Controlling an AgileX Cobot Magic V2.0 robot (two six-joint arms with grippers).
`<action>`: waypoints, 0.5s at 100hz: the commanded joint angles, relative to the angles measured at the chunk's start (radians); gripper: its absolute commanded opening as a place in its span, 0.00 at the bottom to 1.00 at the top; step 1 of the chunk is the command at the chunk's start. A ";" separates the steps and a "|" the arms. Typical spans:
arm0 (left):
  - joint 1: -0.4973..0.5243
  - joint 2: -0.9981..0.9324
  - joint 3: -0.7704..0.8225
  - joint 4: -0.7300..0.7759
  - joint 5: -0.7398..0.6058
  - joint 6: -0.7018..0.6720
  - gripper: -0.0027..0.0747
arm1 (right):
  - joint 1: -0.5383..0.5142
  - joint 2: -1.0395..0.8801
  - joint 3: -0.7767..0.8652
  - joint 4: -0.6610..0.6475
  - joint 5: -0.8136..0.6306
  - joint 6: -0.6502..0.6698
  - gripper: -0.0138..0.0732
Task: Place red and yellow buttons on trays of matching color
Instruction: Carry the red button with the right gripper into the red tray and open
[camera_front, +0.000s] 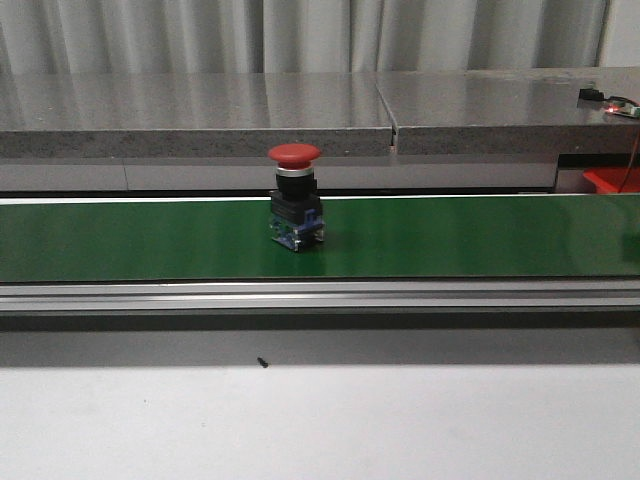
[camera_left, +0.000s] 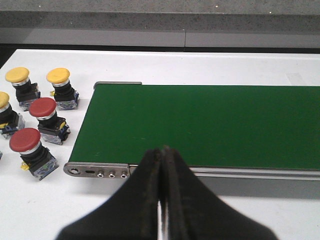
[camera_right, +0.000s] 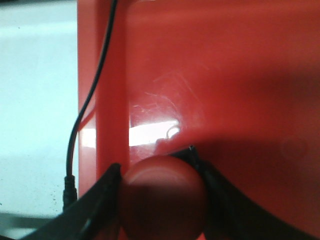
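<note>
Five spare buttons stand on the white table (camera_left: 210, 62) at the far left in the left wrist view, just beside the end of the green conveyor belt (camera_left: 200, 125). They are three yellow ones and two red: a yellow button at the back (camera_left: 20, 80), a second yellow button (camera_left: 60, 80) next to it, a third yellow button (camera_left: 4, 107) cut by the picture edge, then a red button (camera_left: 44, 112) and a nearer red button (camera_left: 27, 145). No writing can be read on any of them.

Over the belt's near end hangs the left pincer (camera_left: 161, 200), its two dark fingers pressed together with nothing between them.

Midway along the belt in the front view stands one more red button on the belt (camera_front: 295, 190), upright on its black and blue base, apart from everything else. Behind the belt runs a grey stone ledge (camera_front: 200, 115).

At the far right edge of the front view a corner of the red tray (camera_front: 612, 180) shows. The right wrist view looks straight down into that tray (camera_right: 225, 75); its floor is bare, glossy and scratched. The right pincer (camera_right: 162, 200) is low over it, fingers clamped on the round cap of a held red button (camera_right: 162, 197). A black cable (camera_right: 90, 100) runs along the tray's rim.
</note>
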 joint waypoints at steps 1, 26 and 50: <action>-0.006 0.004 -0.028 -0.007 -0.076 -0.002 0.01 | -0.014 -0.067 -0.036 0.025 -0.009 -0.002 0.56; -0.006 0.004 -0.028 -0.007 -0.076 -0.002 0.01 | -0.032 -0.071 -0.036 0.029 0.008 -0.001 0.77; -0.006 0.004 -0.028 -0.007 -0.076 -0.002 0.01 | -0.038 -0.137 -0.045 0.069 0.008 -0.004 0.81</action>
